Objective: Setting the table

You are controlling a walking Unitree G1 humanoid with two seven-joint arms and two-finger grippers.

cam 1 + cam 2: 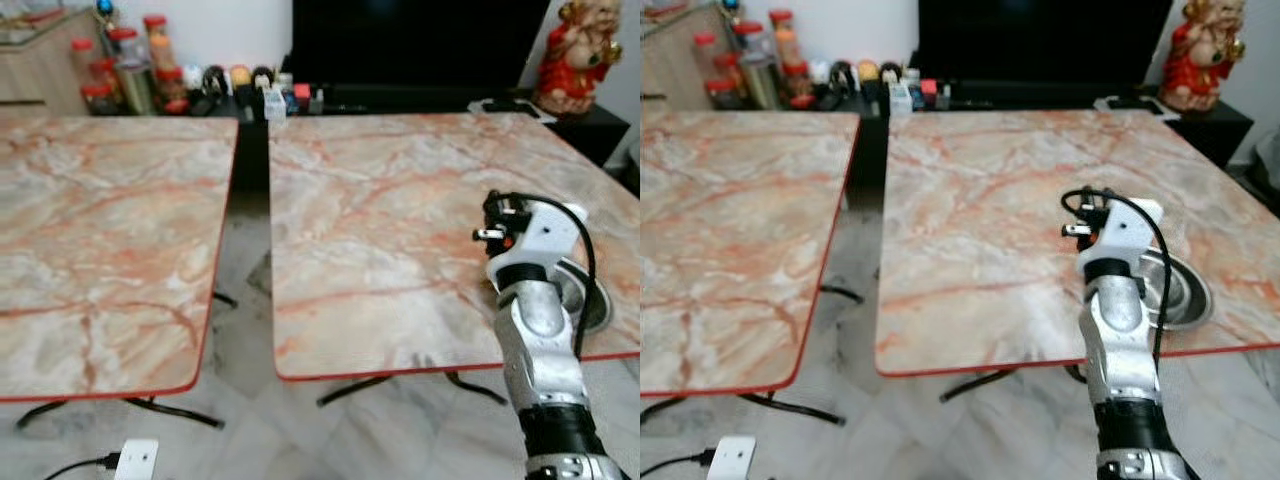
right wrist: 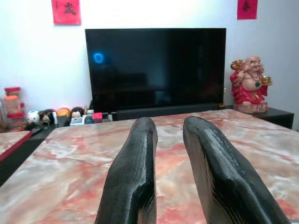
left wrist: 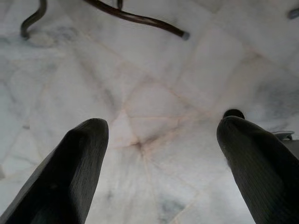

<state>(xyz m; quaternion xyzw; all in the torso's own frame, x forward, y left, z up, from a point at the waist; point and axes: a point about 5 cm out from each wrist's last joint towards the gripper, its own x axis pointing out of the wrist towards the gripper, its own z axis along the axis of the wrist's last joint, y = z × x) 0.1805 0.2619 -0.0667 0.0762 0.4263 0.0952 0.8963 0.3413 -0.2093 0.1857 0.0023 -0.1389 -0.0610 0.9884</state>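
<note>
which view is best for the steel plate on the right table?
Right eye view: the steel plate shows beside the right arm near the table edge. Left eye view shows just part of it behind the arm.

The right arm (image 1: 540, 340) was raised forward, its gripper (image 2: 168, 135) holding its fingers a narrow gap apart. The left gripper (image 3: 161, 135) pointed downward, fingers spread wide.

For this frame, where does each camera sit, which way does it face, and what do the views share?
Left and right eye views: head camera, looking forward and down at two marble tables; the right arm shows, over a metal bowl.
Left wrist view: aimed down at the floor; left gripper open.
Right wrist view: level across the table toward the television; right gripper slightly open.
Shared: the red figurine and television show in the eye views and the right wrist view.
</note>
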